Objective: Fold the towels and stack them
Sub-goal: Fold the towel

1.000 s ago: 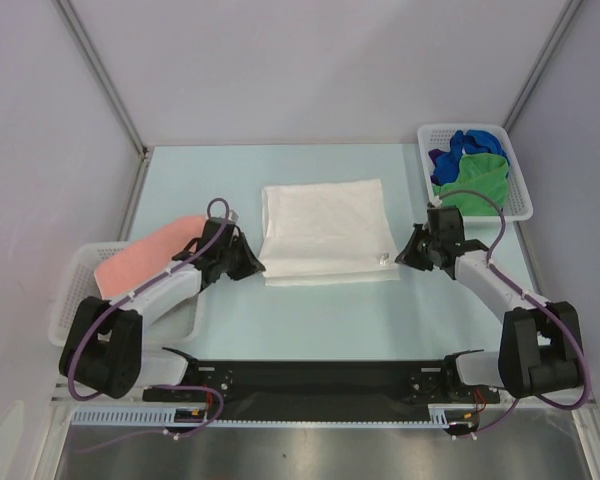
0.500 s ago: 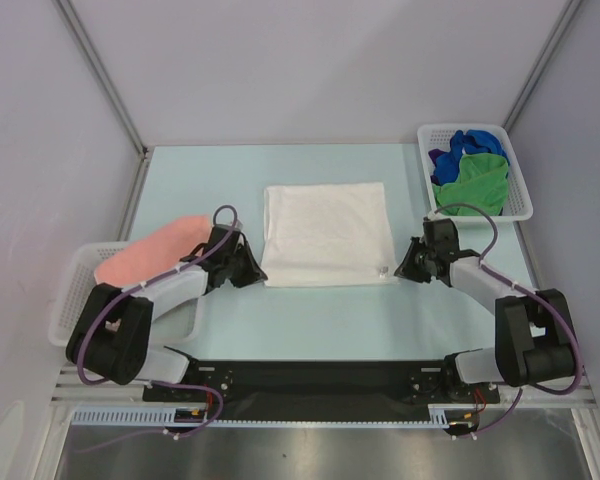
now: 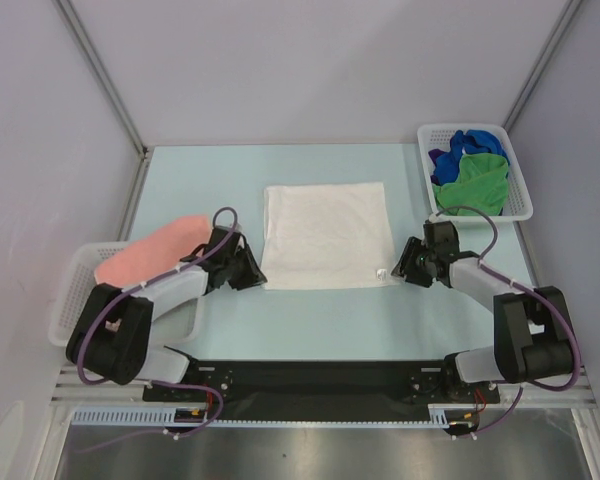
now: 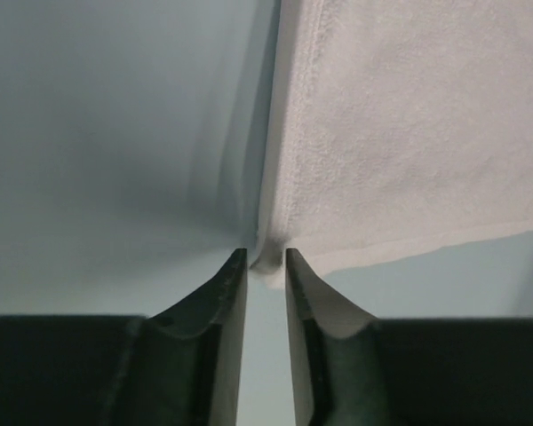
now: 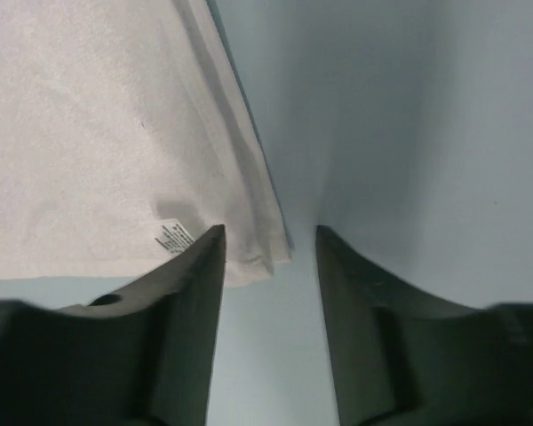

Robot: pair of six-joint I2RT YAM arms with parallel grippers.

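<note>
Towel (image 3: 326,235) corners lie between narrowly parted left fingers (image 4: 220,297) and wider right fingers (image 5: 188,288)

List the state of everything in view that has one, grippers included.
white towel: folded flat on the table
pink towel: lying across the left basket
green towel: crumpled in the right basket
blue towel: crumpled, same basket
left gripper: slightly open at white towel's near-left corner
right gripper: open around its near-right corner

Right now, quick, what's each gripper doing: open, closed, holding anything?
Left gripper: narrow gap, corner of the white towel between its tips; whether it grips cannot be told.
Right gripper: open, holding nothing.
</note>
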